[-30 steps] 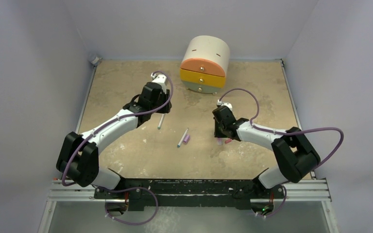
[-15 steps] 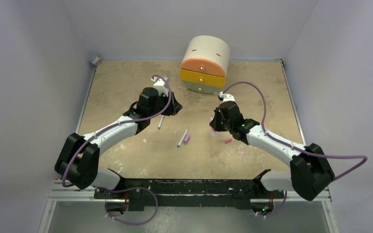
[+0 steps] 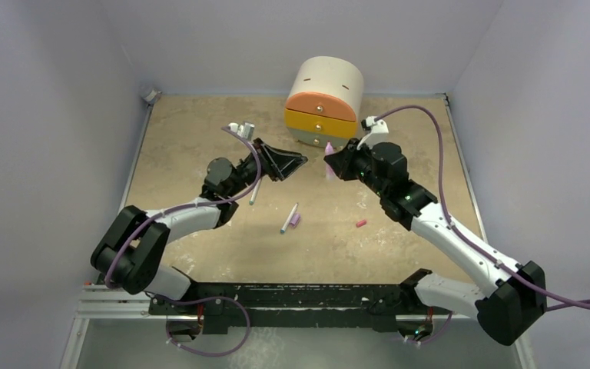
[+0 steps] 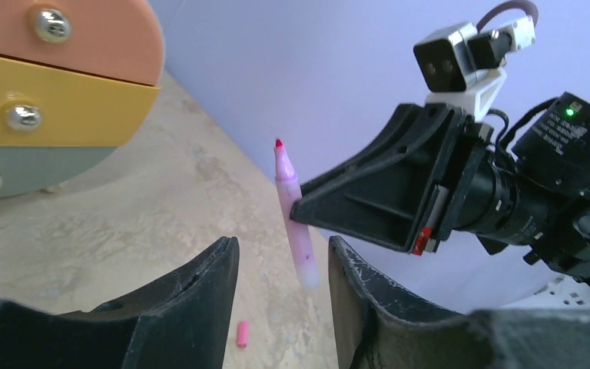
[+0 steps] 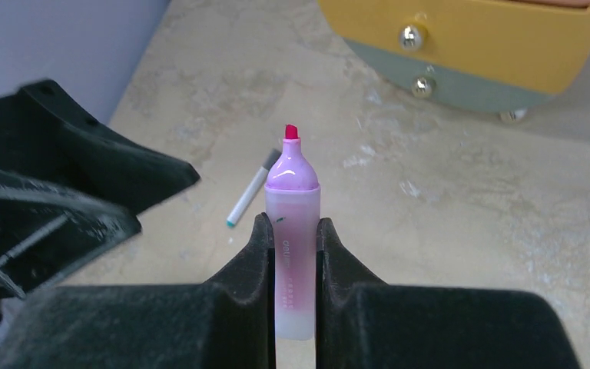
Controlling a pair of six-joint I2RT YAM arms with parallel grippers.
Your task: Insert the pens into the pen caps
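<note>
The tan table is being occupied at its far edge by a rounded drawer unit with orange, yellow and grey-green fronts. This unit is being viewed just beyond both tools.

The right gripper is being held clear of the table, and its fingers are being pressed onto a pink highlighter. The highlighter is being pinched at mid-barrel. It is upright, and its uncapped red tip is being pointed up, across the line of the fingers.

The left gripper is being presented directly opposite the right gripper, near it but apart from it. Its fingers are being held spread, with nothing between them. The highlighter is being seen through the gap, ahead of the fingertips and clear of them.

A white pen, dark grey at one end and teal at the other, is being supported flat by the table below and behind the left gripper.

A second white pen with a teal end is being supported on the table on the near side of both tools. A purple cap is being shown just beside it.

A reddish-pink cap is being shown alone on the table on the near side of the right gripper.
</note>
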